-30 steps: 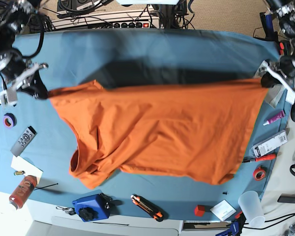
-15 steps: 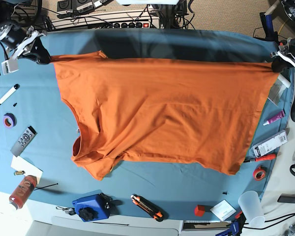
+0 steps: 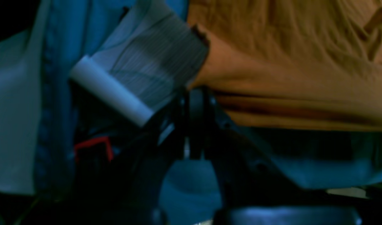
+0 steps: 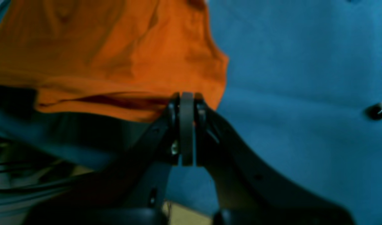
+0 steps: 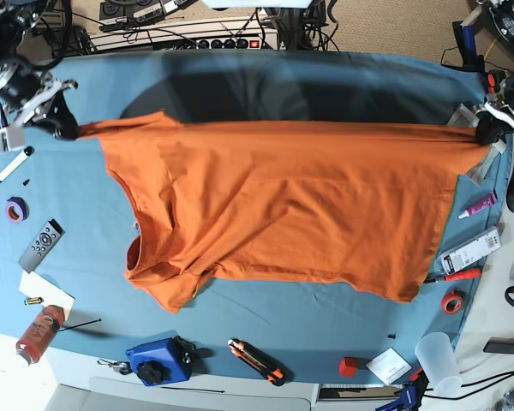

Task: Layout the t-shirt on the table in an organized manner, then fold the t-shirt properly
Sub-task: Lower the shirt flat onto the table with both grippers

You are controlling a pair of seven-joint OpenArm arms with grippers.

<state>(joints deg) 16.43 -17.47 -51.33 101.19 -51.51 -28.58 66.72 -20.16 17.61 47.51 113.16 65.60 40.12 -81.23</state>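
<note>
The plain bright orange short-sleeved cloth t-shirt (image 5: 283, 205) hangs stretched between the two arms, its long axis running across the big rounded bench under its dull blue-teal cover (image 5: 265, 330); the far edge is held taut and raised, throwing a dark shadow on the cover behind it, while the near part, with one sleeve and the neckline bunched at the base view's lower left, lies on the bench; the right gripper (image 4: 187, 103), at the base view's left end, has its fingers pressed together on an edge of the orange cloth by a sleeve; the left gripper (image 3: 195, 93), at the opposite end, has its fingers closed on the hem corner, just beside a white roll (image 3: 111, 90); from both sets of fingers the shirt extends inward and toward the near edge, so lowering it flat looks to call for both arms descending, the left being nearer
</note>
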